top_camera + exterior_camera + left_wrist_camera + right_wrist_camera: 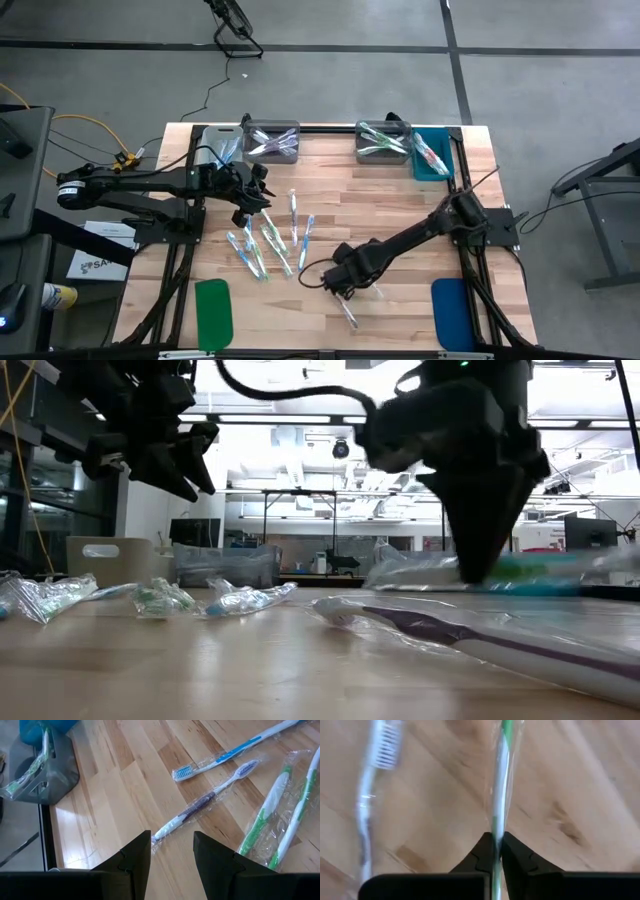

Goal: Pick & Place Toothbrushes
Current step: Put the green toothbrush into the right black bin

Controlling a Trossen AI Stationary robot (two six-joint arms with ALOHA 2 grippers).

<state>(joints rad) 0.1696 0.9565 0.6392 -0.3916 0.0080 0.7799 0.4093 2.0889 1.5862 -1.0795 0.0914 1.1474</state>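
Wooden surface (400, 200) with toothbrushes (268, 243) mostly loose mid-surface, a few binned in trays (383, 141); right claw (343, 285) clamped on green brush (501, 795), left claw (246, 203) open above pile.

Right gripper (496, 851): the green toothbrush (501, 785) runs between its jaws, lower end cut off by pic edge; a 2nd brush (372, 795) beside it is blurred. Low view: purple-striped toothbrush (480, 635) up front blurred, runs off the edge. High view: contents of the grey bins (272, 143) too small to count. Blue pad (452, 312) at the table's near edge wholly in view.
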